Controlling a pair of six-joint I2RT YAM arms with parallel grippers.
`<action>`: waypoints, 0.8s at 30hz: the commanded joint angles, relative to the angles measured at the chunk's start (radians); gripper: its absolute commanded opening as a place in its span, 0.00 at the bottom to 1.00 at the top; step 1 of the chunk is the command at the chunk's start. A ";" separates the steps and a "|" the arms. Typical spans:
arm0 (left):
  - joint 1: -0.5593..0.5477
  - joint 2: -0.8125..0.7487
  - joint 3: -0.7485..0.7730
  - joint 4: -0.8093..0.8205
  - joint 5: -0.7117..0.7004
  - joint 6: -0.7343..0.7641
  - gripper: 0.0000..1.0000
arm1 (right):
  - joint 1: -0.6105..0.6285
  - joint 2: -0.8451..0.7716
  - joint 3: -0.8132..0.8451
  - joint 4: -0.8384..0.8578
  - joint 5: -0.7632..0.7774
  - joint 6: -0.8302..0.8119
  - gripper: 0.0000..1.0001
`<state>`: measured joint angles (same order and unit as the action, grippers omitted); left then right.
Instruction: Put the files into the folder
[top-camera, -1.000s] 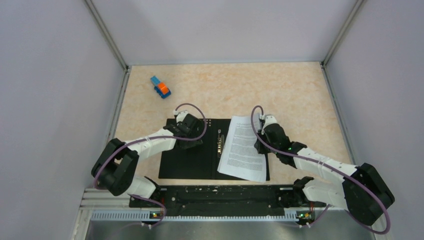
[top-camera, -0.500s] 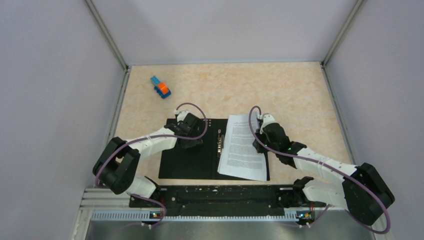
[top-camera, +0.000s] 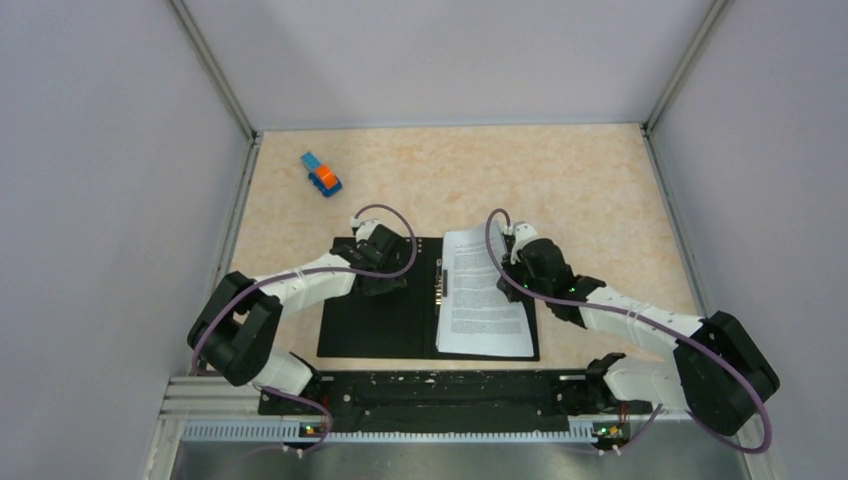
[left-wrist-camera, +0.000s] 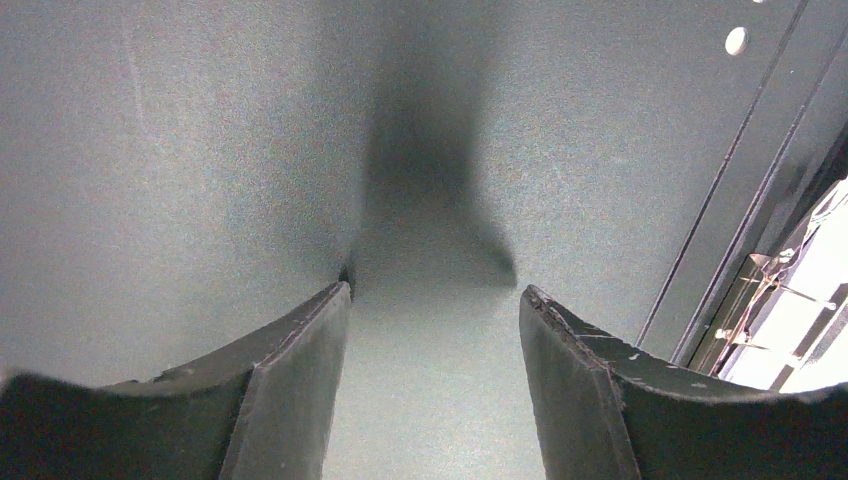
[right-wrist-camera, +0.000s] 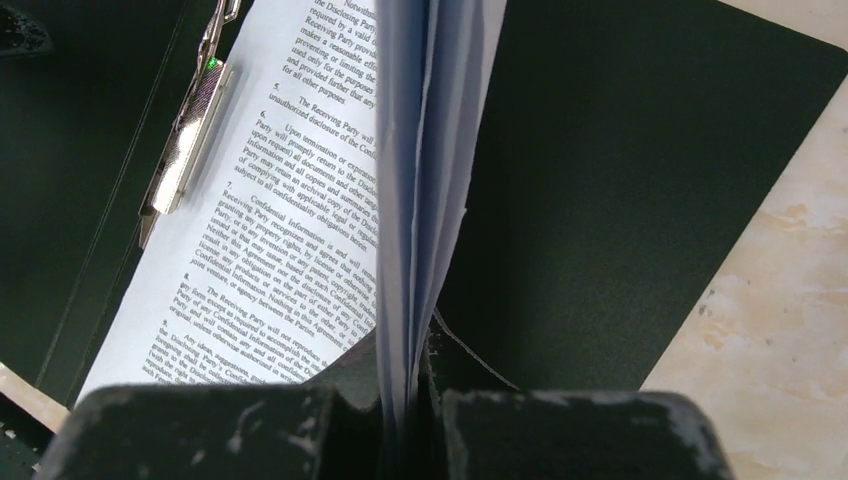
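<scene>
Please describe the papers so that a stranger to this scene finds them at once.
On the beige table an open black folder lies near the front edge. The papers lie on its right half, beside the metal clip, one edge pinched in the right hand. Only they are white with printed text.

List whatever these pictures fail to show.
- Number of papers: right wrist view, their edges blur together edge-on at the right jaws.
- Print on the papers: top view, too small.
- Folder cover: every view, it faces the table.
- Toy block details: top view, too small.
</scene>
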<state>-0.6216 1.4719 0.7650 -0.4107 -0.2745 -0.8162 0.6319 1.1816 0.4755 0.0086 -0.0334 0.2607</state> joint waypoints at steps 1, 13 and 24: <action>0.000 0.021 0.022 0.000 0.019 0.003 0.67 | 0.013 0.030 0.061 0.021 -0.033 -0.018 0.00; 0.000 0.026 0.042 -0.015 0.017 0.008 0.67 | 0.017 0.038 0.131 -0.162 0.053 -0.025 0.00; 0.000 0.030 0.043 -0.016 0.021 0.007 0.67 | 0.023 0.046 0.164 -0.194 0.014 -0.011 0.00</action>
<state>-0.6216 1.4864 0.7837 -0.4236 -0.2668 -0.8093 0.6407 1.2224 0.6052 -0.1875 0.0074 0.2428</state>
